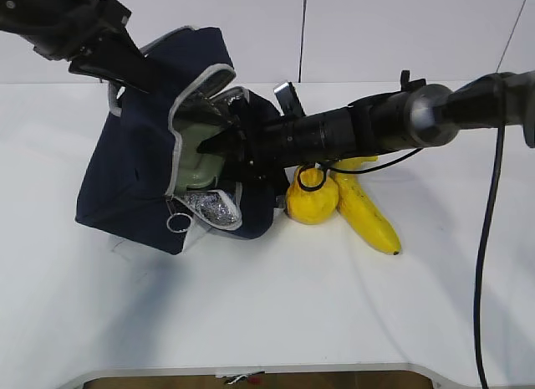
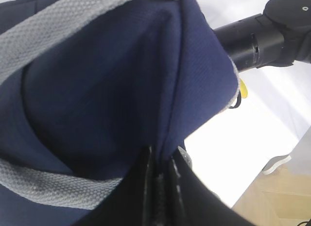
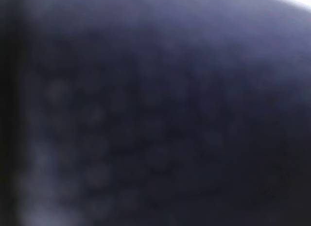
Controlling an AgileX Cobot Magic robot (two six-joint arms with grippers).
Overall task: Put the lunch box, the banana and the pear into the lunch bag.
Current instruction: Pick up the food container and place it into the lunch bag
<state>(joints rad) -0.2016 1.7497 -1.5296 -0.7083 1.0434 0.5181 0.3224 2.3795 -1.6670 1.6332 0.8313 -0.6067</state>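
The lunch box [image 1: 194, 155] sits inside the mouth of the tipped lunch bag [image 1: 134, 184], the right gripper [image 1: 219, 143] parted around it. The left gripper [image 2: 160, 175] pinches the bag's fabric. The pear [image 1: 309, 198] and the banana [image 1: 368, 213] remain on the table [image 1: 276, 314], touching, outside the bag

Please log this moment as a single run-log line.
left hand: shut on lunch bag fabric, holding it tilted open | right arm: reaching into bag mouth at lunch box | banana, pear: on table, outside
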